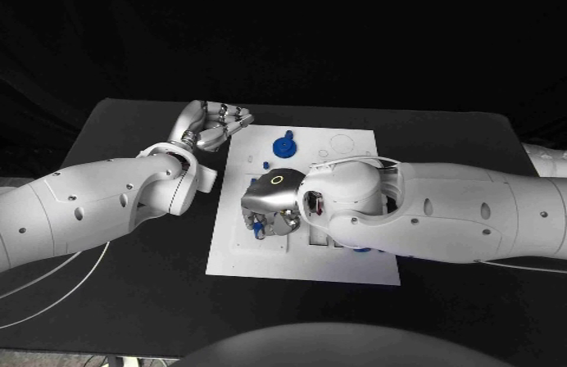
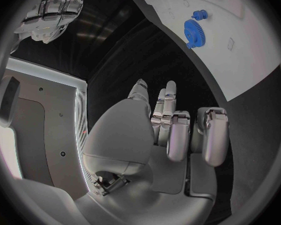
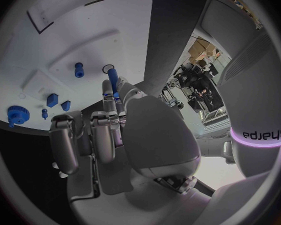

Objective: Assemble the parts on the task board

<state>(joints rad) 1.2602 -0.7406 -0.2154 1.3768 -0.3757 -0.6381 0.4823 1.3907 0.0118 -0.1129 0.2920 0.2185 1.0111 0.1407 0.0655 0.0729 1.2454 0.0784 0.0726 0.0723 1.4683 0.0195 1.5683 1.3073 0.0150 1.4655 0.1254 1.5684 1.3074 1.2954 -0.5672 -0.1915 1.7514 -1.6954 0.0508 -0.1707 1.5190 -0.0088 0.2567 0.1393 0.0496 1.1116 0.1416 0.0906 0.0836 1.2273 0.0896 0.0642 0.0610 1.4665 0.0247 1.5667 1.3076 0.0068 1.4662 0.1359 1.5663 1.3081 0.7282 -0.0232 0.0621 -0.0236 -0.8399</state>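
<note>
Right robot hand point(image 1: 269, 207) hovers palm-down over the task board point(image 1: 342, 150), pinching a blue peg point(image 3: 113, 78); left robot hand point(image 1: 213, 125) hangs beside the board, empty, fingers curled in.

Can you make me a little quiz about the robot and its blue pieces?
1. True or false: the blue gear lies on the task board, apart from both hands.
2. Pick one. What does the left hand hold? A: a blue peg. B: a screwdriver. C: nothing, its fingers are just curled in.
3. Fill the gap: the slim blue peg is pinched by the ___ hand.

Key: 1 true. 2 C. 3 right; the right hand hangs over the board with the peg at its fingertips.
</note>
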